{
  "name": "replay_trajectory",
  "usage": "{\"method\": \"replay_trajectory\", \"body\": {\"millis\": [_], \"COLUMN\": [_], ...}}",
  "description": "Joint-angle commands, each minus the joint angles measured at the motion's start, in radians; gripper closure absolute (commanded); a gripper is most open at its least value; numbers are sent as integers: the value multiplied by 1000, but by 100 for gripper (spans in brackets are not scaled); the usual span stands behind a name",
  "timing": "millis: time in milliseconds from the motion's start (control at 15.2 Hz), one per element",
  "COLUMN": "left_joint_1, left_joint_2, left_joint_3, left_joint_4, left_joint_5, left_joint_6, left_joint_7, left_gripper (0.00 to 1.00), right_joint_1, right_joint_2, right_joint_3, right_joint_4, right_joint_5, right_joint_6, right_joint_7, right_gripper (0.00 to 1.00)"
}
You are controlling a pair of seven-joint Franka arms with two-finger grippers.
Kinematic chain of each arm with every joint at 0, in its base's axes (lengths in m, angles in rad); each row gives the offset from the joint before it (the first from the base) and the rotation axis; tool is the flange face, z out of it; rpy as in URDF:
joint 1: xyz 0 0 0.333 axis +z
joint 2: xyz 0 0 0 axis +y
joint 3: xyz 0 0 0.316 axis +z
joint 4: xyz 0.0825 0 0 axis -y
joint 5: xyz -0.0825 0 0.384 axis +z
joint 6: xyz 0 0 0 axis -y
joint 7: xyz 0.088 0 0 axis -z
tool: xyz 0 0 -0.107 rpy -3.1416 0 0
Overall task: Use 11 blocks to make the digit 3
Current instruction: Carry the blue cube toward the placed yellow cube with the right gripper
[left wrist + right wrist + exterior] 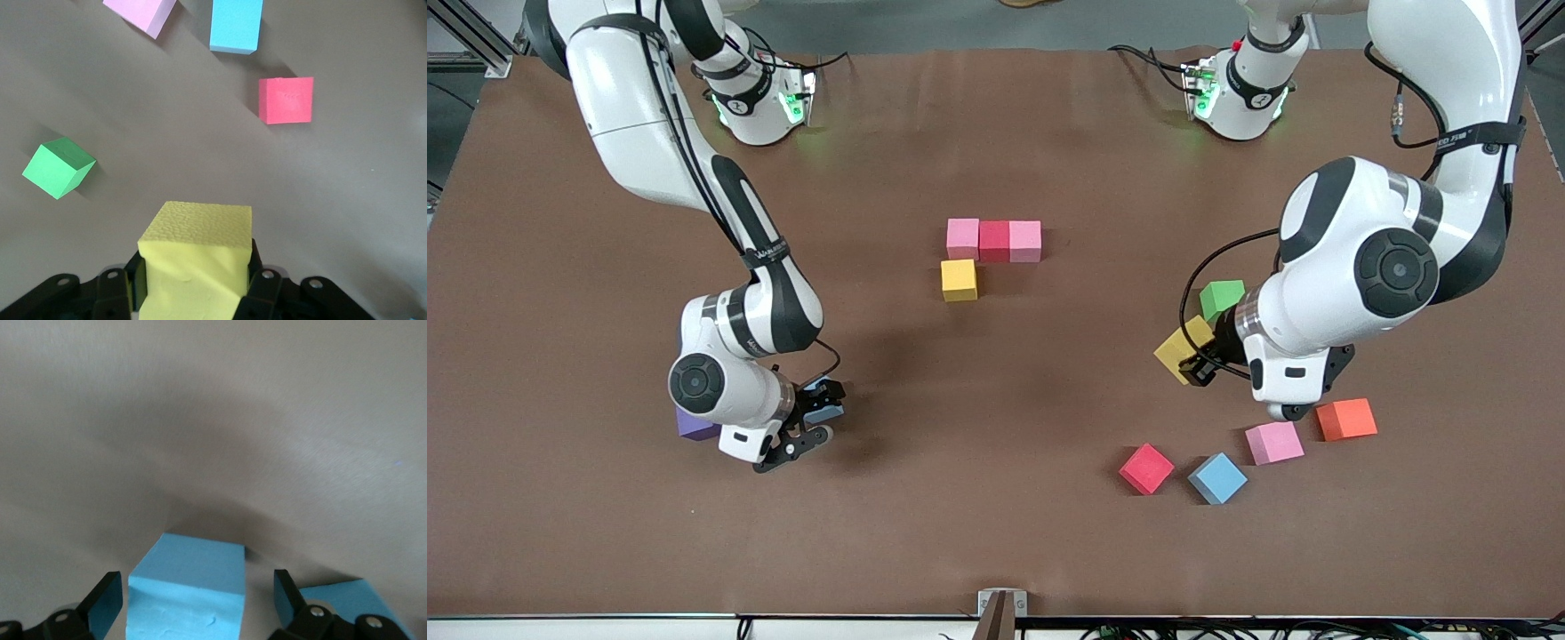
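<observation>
Under the right arm's wrist, half hidden: purple block [691, 425]. Right gripper [811, 428] spread wide around a light blue block [187, 590], not gripping. Left gripper [1199, 366] clamped on a yellow block [197, 257] above the brown table [996, 533]. Begun digit 3 [992, 252] at mid-table. No legible writing.

Three-block row [994, 240] touching fourth block [959, 279]

Robot lab bench
Two white arms [694, 178] bolted to a brown table [996, 533], aluminium framing and loose cables at its edges.
</observation>
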Motion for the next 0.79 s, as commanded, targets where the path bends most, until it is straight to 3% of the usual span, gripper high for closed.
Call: {"method": "replay_trajectory", "body": {"millis": [0,132,197,329,395,724], "left_joint_1": [20,17,18,26,24,6], "left_joint_2": [-41,-55,-57,-51,-45,-48], "left_joint_3": [-12,-9,-7,-2,-1,-9], "left_joint_4": [-3,16,16,14,14,5], "left_joint_5": [-19,-34,-34,-33,-33,-34], "left_joint_6": [2,2,2,2,2,-9], "left_joint_7": [42,36,42,47,48,35], "left_gripper": [100,100,100,100,100,100], "right_joint_1": [-10,-10,-10,-10,-8,65], "right_joint_2": [-15,-17,-18,-21,-23,-25], "right_joint_3": [16,14,14,14,14,-9], "right_joint_4": [-38,-62,-70,-79,-79,20], "right_joint_5": [9,9,8,8,8,11], "right_joint_6": [0,12,17,18,18,-73], "right_joint_7": [-18,-20,-20,-18,-18,150], "right_gripper": [0,0,6,57,67,75]}}
